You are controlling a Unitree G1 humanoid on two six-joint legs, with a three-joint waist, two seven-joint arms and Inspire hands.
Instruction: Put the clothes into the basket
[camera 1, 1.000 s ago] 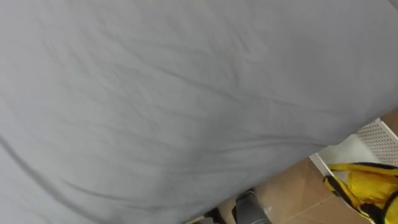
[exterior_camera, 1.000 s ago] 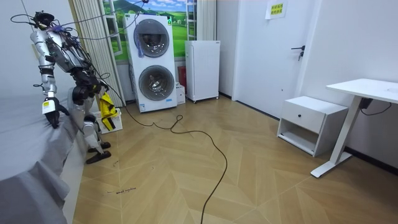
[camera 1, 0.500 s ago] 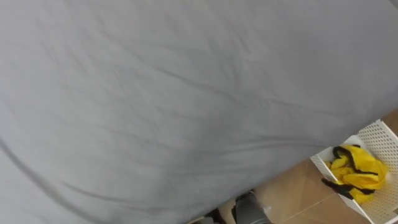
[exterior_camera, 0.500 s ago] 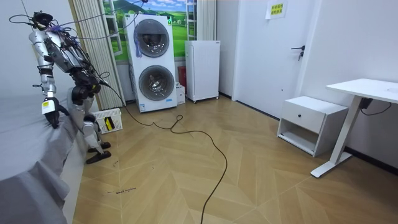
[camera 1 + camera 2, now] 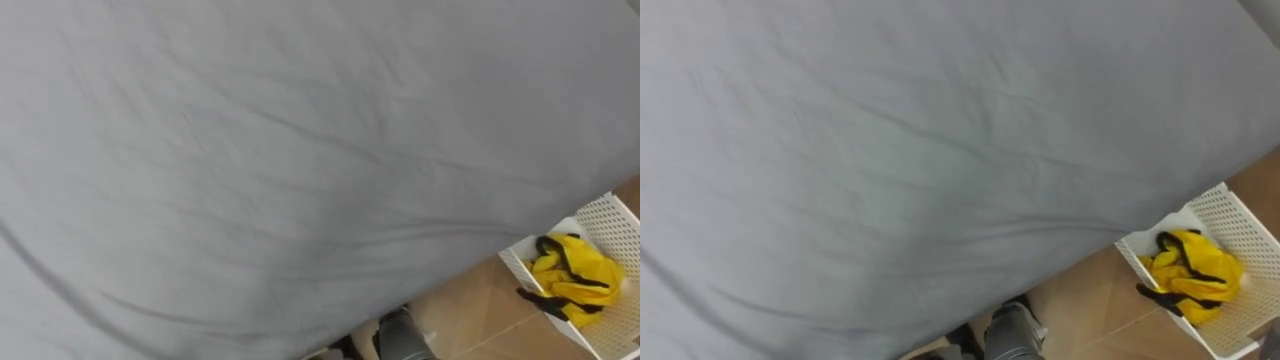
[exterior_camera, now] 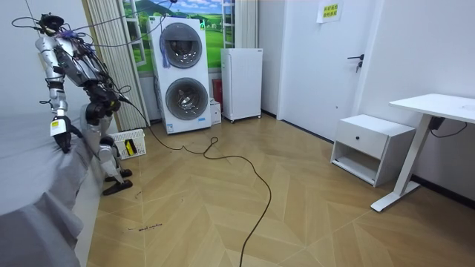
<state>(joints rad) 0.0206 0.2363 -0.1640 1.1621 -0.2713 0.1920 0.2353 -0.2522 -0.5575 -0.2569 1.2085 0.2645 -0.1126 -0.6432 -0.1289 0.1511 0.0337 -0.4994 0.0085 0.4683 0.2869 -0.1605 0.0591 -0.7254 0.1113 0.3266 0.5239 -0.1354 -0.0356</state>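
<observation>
Newly dropped, crumpled yellow clothes (image 5: 572, 272) lie in the basket (image 5: 612, 212) beside the bed (image 5: 250, 150) edge; left robot hand (image 6: 61, 133): cannot tell.

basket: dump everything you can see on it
The basket is white and looks like plastic, with walls perforated in a fine grid. It stands upright and open-topped on the wood floor beside the grey bed; whether they touch is unclear. A crumpled yellow garment with black trim lies inside.
</observation>
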